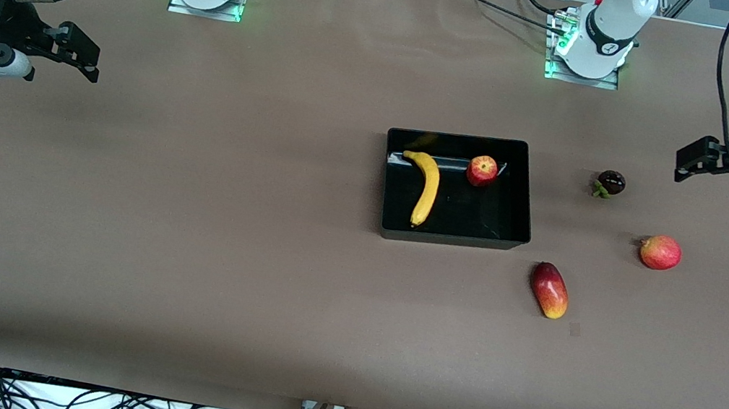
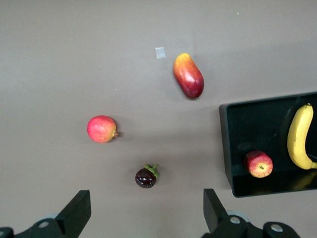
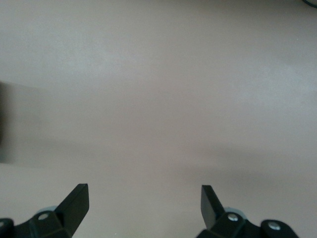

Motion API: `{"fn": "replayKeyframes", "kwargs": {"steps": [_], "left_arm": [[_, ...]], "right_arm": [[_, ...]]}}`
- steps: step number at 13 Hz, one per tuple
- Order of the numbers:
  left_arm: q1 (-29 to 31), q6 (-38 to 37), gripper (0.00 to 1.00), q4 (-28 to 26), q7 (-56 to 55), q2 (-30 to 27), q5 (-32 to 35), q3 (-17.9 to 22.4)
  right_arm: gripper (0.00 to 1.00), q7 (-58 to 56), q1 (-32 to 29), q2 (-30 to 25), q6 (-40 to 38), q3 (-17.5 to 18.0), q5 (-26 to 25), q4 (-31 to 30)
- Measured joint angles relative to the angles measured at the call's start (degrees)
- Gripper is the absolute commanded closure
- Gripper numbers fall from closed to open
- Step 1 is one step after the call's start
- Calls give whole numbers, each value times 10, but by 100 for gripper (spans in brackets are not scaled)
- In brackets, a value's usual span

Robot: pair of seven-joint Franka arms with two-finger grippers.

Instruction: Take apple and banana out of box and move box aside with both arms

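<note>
the box (image 1: 388,186) sits on the brown tabletop (image 1: 186,220) toward the left arm's end, holding the banana (image 1: 426,189) and the apple (image 1: 482,170). the apple lies against the wall farther from the front camera; the banana lies along the wall toward the right arm's end. both look light; the apple is round and smooth, likely to roll, so grip across its middle. the banana is softer, best pinched mid-length. the glossy box seems stiff but slippery, so take opposite walls. three loose fruits lie outside it. the left hand (image 2: 143,210) and right hand (image 3: 143,206) wait at the table's ends, fingers apart, holding nothing.
</note>
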Motion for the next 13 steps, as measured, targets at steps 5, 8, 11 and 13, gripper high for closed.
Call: {"fn": "replayKeyframes", "kwargs": {"steps": [5,8,11,13], "left_arm": [[-44,25,0,-16,-173,49,-2,-85],[-81,68,0,-44,-224,103,-2,-117],[-84,227,0,-164,-286,131,-2,-151],[-84,317,0,-232,-327,136,-2,-164]], "right_arm": [[0,0,0,0,0,0,0,0],[0,0,0,0,8,0,0,0],[0,-3,5,5,20,1,0,1],[0,-3,9,13,22,2,0,9]]}}
